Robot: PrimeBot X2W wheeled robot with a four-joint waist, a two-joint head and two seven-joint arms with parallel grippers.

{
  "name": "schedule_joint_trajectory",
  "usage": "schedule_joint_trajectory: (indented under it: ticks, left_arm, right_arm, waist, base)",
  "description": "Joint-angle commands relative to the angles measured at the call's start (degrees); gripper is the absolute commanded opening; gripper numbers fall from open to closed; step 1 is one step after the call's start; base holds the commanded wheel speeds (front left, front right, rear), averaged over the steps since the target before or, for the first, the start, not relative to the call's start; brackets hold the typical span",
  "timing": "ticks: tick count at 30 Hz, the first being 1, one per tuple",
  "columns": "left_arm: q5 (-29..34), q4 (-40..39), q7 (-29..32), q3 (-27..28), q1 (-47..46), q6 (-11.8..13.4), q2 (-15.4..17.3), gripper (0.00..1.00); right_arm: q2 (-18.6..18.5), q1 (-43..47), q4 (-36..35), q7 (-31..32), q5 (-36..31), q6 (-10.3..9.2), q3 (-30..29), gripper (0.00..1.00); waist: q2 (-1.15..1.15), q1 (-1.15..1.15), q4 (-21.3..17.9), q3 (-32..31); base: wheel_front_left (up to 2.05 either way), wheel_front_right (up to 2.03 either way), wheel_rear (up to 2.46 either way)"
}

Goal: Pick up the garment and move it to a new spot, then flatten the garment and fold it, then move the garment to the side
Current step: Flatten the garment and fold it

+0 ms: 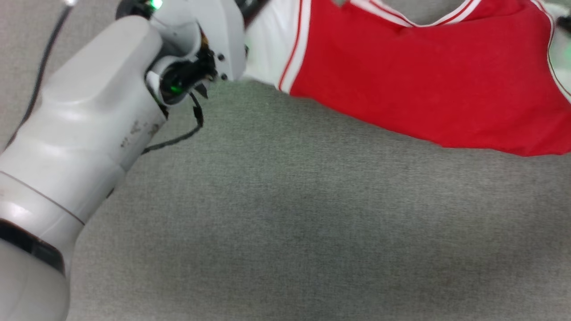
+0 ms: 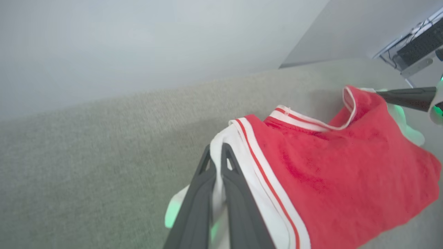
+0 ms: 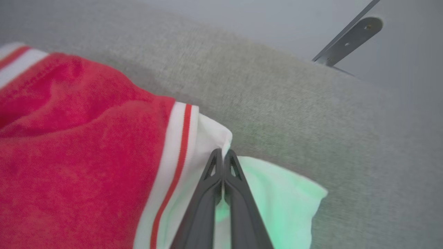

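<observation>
The garment (image 1: 428,84) is a red jersey with white sleeves and white-and-red striped trim, stretched across the top right of the head view over the grey cloth surface. My left gripper (image 2: 217,152) is shut on its white trimmed edge, the cloth pinched between the two dark fingers. My right gripper (image 3: 222,157) is shut on the white edge at the garment's (image 3: 76,152) other end. In the left wrist view the garment (image 2: 346,173) hangs between both grips, and the right gripper's dark finger (image 2: 408,98) shows at the far corner. My left forearm (image 1: 89,133) fills the head view's left side.
A grey cloth-covered surface (image 1: 290,214) spreads below the garment. A pale wall (image 2: 138,45) rises behind it. A metal bracket (image 3: 349,39) and dark equipment with cables (image 2: 415,45) sit beyond the surface's far edge.
</observation>
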Motion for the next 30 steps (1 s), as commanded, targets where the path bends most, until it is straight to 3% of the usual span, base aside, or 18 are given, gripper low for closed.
schedule_joint_trajectory:
  ticks: [1,6,17,22,28,30]
  left_arm:
    - [-0.70,1.16,-3.23,1.05,0.16,0.03,-0.12,0.00]
    - [-1.60,5.55,-9.31,2.78,-1.09,0.04,-1.16,0.00]
    - [-1.56,18.32,-25.25,10.04,-11.60,0.39,-4.83,0.00]
    - [0.19,21.97,-26.88,14.21,-19.24,0.63,-5.20,0.00]
    - [6.74,20.52,-26.96,25.32,-24.95,2.52,-3.04,0.00]
    - [8.72,19.43,-26.96,28.95,-23.60,2.10,-3.56,0.00]
  right_arm:
    - [-0.48,-1.50,0.13,-1.84,0.67,-0.08,-0.61,0.00]
    - [0.27,-4.55,2.32,-8.50,-0.28,-0.08,-2.79,0.00]
    - [6.51,-16.05,10.89,-25.54,-5.68,-0.08,-8.40,0.00]
    - [8.19,-24.84,16.33,-32.84,-9.38,-0.08,-11.33,0.00]
    - [11.01,-32.16,21.87,-38.25,-11.33,-0.10,-13.72,0.00]
    - [11.66,-32.56,22.65,-39.21,-11.50,-0.10,-13.97,0.00]
  waist:
    - [0.00,0.00,-0.95,-0.89]
    - [0.00,0.00,-1.71,-0.89]
    - [0.00,0.00,-2.91,-0.32]
    - [0.00,0.00,-3.18,-0.11]
    - [0.00,0.00,-4.03,-0.39]
    - [0.00,0.00,-4.19,-0.97]
  base:
    - [0.00,0.00,0.00]
    - [0.00,0.00,0.00]
    - [0.00,0.00,0.00]
    - [0.00,0.00,0.00]
    - [0.00,0.00,0.00]
    - [0.00,0.00,0.00]
